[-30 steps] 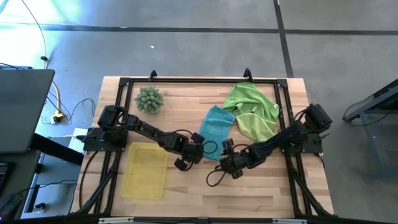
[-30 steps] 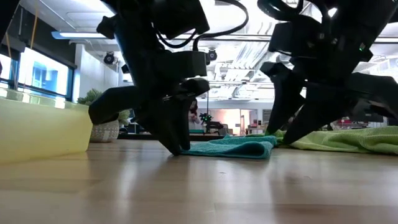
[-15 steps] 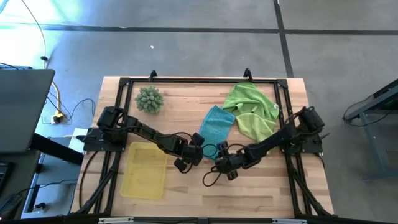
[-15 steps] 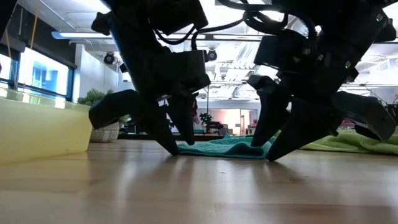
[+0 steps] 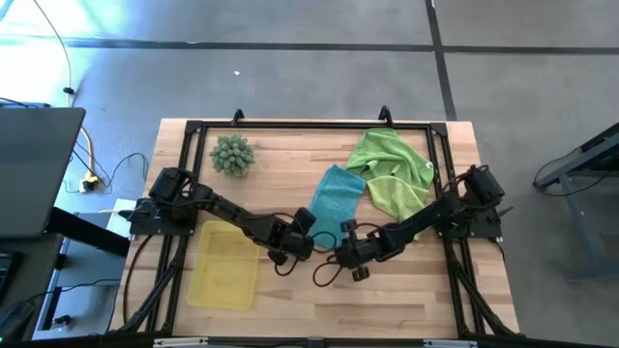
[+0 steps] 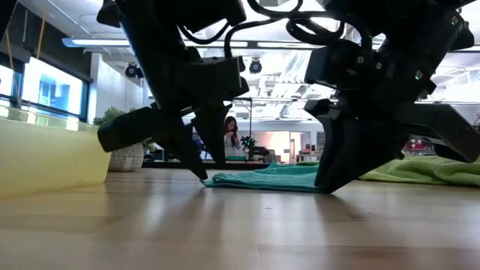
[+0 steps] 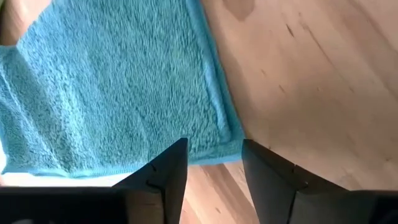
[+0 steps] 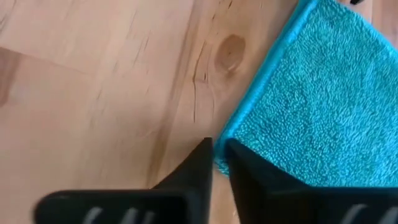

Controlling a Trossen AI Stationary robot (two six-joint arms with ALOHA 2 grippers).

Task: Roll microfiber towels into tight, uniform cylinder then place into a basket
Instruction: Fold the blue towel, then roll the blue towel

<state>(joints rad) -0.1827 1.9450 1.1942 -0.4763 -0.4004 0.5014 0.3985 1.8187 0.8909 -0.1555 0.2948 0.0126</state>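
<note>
Both grippers are reaching down to the near edge of the teal towel (image 5: 337, 197), which is lying flat on the wooden table (image 5: 406, 290). The left gripper (image 7: 214, 163) is holding its fingers apart over one near corner, gripping nothing. The right gripper (image 8: 217, 155) is sitting at the other corner, fingers almost closed (whether pinching cloth, cannot tell). Two lime green towels (image 5: 392, 172) are lying crumpled beyond. The yellow basket (image 5: 224, 263) is sitting left.

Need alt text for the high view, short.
Overhead of a wooden table: the left gripper and right gripper meet at the near edge of a flat teal towel. Crumpled lime green towels lie beyond it; a yellow basket and potted succulent sit left.
</note>
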